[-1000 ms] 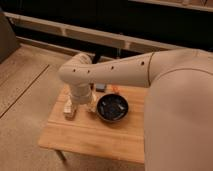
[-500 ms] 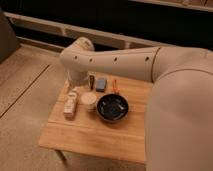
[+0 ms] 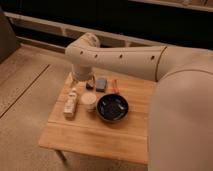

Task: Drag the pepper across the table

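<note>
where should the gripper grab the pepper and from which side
Across its slim middle, from above: the pepper lies flat, the grey-blue block close beside it and the dark bowl in front. The gripper is over the table's far-left corner, near the black block.

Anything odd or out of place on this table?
Nothing clearly wrong. The pale bottle near the table's left edge seems to lie on its side; nothing spilled. The pepper lies behind the bowl, gripper above the back-left corner.

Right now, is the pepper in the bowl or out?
Out: pepper lies on the table behind the bowl, beside the block. The gripper is over the table's far edge, off the pepper.
</note>
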### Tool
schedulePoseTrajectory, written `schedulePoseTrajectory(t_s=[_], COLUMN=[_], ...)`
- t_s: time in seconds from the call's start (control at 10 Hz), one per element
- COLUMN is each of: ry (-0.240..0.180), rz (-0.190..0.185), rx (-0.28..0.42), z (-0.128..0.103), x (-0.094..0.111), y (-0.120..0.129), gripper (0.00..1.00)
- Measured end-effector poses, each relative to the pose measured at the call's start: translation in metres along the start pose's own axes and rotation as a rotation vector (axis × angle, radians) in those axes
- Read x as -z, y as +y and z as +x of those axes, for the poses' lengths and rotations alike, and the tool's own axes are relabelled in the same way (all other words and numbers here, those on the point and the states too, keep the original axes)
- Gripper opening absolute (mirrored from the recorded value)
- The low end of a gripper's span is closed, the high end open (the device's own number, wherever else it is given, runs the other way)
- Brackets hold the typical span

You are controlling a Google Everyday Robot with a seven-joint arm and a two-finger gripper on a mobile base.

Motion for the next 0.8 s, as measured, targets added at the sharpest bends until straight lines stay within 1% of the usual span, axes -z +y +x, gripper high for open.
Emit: schedulePoseTrajectory(t_s=[0.1, 0.2, 0.3, 0.4, 0.5, 0.6, 0.7, 0.8], ry=[0.016, 0.027, 0.03, 0.028, 0.022, 0.01, -0.009, -0.024], rz=[0.01, 0.028, 0.059, 0.087, 0.112, 0.128, 0.166, 0.181], rx=[0.027, 0.069, 0.1, 0.113, 0.121, 0.123, 0.116, 0.108], z=[-0.003, -0.012, -0.028, -0.043, -0.057, -0.069, -0.086, -0.095], x=[-0.008, -0.017, -0.026, -0.03, -0.031, -0.03, -0.024, -0.022], y=[0.002, 0.005, -0.003, -0.014, -0.024, -0.032, -0.054, -0.064], gripper=[0.65, 0.65, 0.65, 0.65, 0.65, 0.65, 0.65, 0.65])
